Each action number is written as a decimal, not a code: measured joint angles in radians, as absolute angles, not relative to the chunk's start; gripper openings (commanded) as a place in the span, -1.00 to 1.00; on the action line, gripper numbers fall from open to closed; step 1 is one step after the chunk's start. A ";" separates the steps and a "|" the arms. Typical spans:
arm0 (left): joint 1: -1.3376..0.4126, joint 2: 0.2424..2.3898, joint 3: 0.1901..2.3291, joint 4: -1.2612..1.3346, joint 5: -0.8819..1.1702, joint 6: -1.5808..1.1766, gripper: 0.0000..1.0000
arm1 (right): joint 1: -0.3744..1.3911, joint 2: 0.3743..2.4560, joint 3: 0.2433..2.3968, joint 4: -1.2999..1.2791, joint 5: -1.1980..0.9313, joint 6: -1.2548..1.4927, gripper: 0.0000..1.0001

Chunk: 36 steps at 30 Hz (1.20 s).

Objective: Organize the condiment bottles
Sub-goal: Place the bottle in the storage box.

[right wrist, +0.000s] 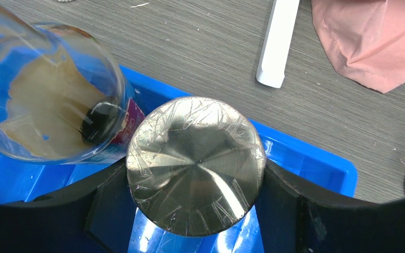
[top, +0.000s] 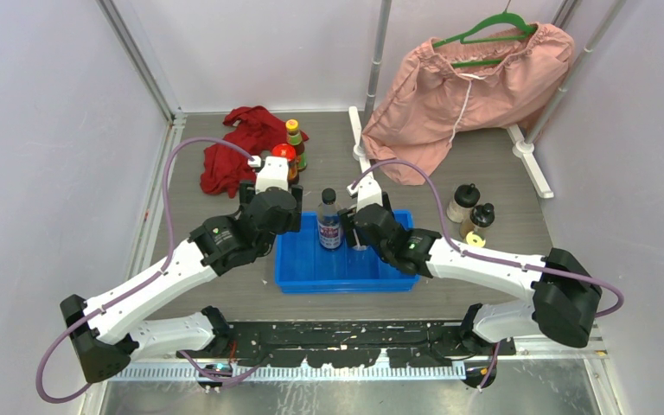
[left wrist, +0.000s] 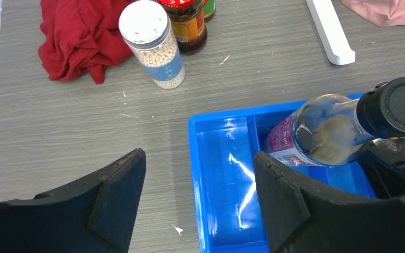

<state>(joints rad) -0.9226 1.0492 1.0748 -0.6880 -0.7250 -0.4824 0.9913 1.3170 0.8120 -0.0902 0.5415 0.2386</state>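
Silver-lidded jar (right wrist: 196,158) over the blue plastic tray (right wrist: 321,161)
We grip it upright in the right hand (right wrist: 196,182), beside the clear black-capped bottle (left wrist: 321,132); left hand (left wrist: 199,161) open, empty

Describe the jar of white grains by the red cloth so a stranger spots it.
On the grey table, find the red cloth at far left. Right beside it stands the grain jar: clear, packed with tiny white grains, blue label, flat pale lid, unlike the dark red-capped jar behind it.

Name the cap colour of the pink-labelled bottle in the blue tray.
Black cap, clearest in the left wrist view.
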 measured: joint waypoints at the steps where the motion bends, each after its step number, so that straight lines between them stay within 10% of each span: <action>1: -0.923 1.050 1.075 -0.688 -0.725 -0.482 0.51 | 0.991 1.316 0.810 -0.088 0.542 0.239 0.27; 36: -0.923 1.061 1.058 -0.680 -0.722 -0.487 0.50 | 0.991 1.275 0.768 -0.061 0.528 0.241 0.64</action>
<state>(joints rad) -0.9226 1.0607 1.0580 -0.6800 -0.7219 -0.4873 0.9913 1.2751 0.7681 -0.0608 0.5282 0.2409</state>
